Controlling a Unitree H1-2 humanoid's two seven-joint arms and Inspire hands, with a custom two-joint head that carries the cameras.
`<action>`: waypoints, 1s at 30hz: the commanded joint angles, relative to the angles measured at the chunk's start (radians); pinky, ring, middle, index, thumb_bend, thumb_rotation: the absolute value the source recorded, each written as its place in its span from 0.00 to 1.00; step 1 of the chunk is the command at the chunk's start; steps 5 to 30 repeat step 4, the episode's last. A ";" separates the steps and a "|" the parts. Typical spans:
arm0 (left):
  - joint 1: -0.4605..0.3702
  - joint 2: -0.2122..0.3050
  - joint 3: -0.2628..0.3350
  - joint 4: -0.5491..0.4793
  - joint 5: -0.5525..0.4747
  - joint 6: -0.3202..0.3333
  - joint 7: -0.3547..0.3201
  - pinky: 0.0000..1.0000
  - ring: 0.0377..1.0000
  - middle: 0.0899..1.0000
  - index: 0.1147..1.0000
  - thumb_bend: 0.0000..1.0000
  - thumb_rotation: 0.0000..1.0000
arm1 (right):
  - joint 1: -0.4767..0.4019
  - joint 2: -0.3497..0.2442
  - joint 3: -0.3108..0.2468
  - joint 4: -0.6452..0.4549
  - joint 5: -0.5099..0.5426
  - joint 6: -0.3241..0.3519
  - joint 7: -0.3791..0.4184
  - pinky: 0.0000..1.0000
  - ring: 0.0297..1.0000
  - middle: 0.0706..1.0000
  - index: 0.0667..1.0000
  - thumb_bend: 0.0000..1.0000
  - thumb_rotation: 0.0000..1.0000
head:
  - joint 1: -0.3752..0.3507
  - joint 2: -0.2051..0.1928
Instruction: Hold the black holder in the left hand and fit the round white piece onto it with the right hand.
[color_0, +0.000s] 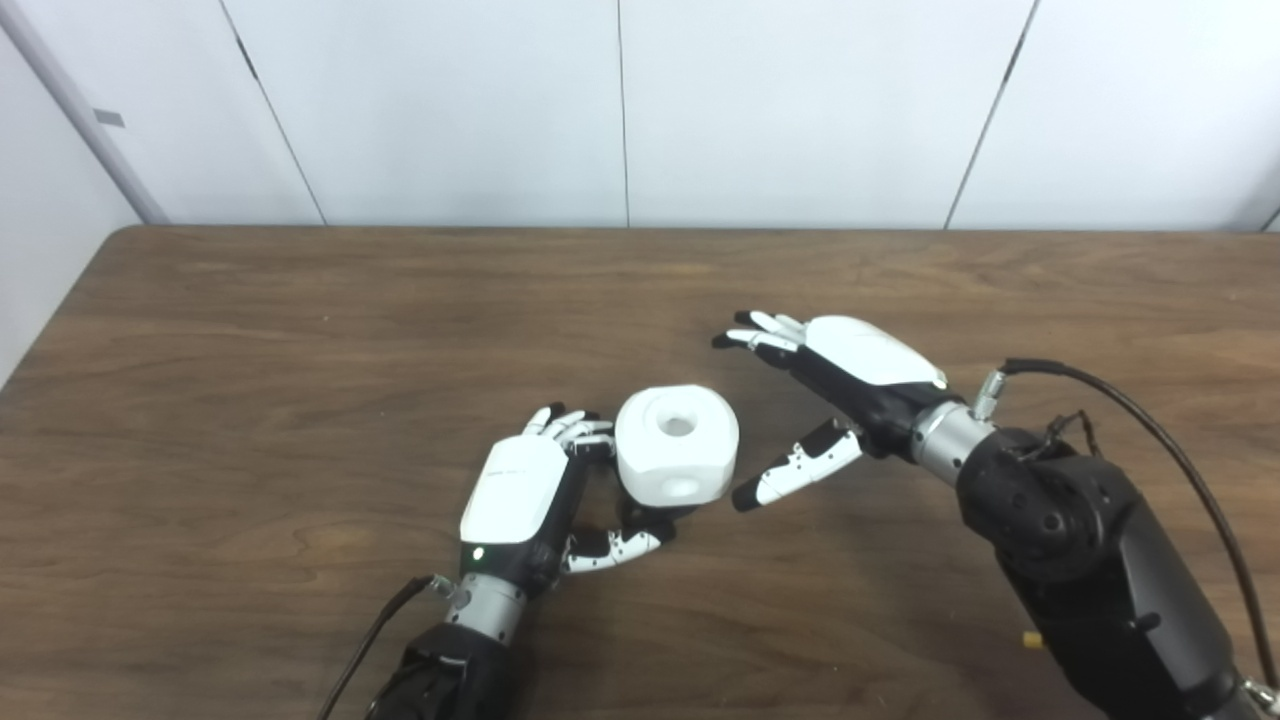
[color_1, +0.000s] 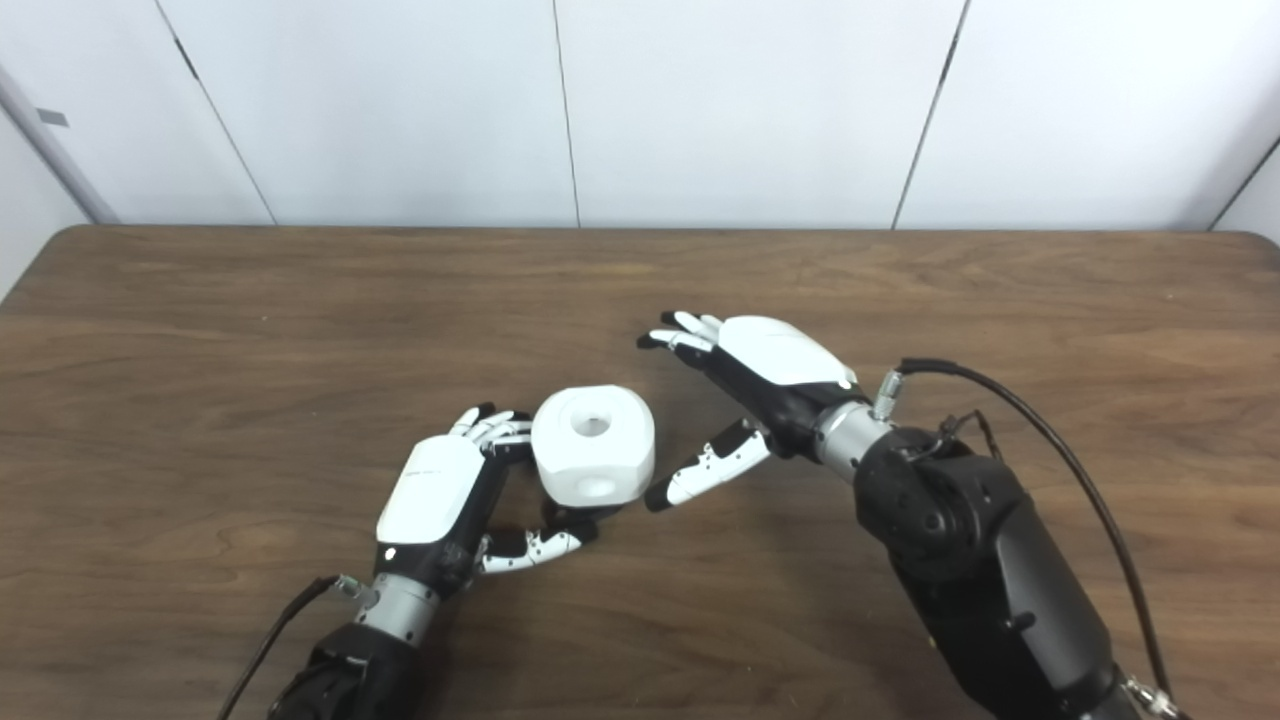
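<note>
The round white piece (color_0: 677, 443), a rounded block with a hole in its top, sits at the table's middle on the black holder (color_0: 648, 514). Only a dark sliver of the holder shows under the piece. My left hand (color_0: 520, 490) is closed around the holder from the left, with fingers against the piece's left side and the thumb below it. My right hand (color_0: 850, 370) is open and empty just right of the piece, fingers spread. Its thumb tip is close to the piece's lower right side, not touching. The piece also shows in the right eye view (color_1: 593, 443).
The brown wooden table (color_0: 300, 330) reaches back to a white panelled wall. A black cable (color_0: 1150, 420) loops off my right wrist. Another cable (color_0: 370, 640) trails from my left wrist.
</note>
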 joint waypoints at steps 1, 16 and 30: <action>0.016 0.003 -0.007 0.020 0.005 0.018 -0.048 0.94 0.85 0.74 0.42 0.52 0.06 | -0.023 -0.016 -0.024 -0.035 0.006 -0.003 -0.008 1.00 1.00 1.00 0.91 1.00 0.51 | -0.001 0.002; 0.015 -0.001 -0.001 0.019 0.004 0.033 -0.056 0.95 0.85 0.75 0.43 0.52 0.06 | -0.021 -0.027 -0.031 -0.037 0.009 -0.003 -0.010 1.00 1.00 1.00 0.91 1.00 0.52 | -0.001 0.002; 0.015 -0.001 -0.001 0.019 0.004 0.033 -0.056 0.95 0.85 0.75 0.43 0.52 0.06 | -0.021 -0.027 -0.031 -0.037 0.009 -0.003 -0.010 1.00 1.00 1.00 0.91 1.00 0.52 | -0.001 0.002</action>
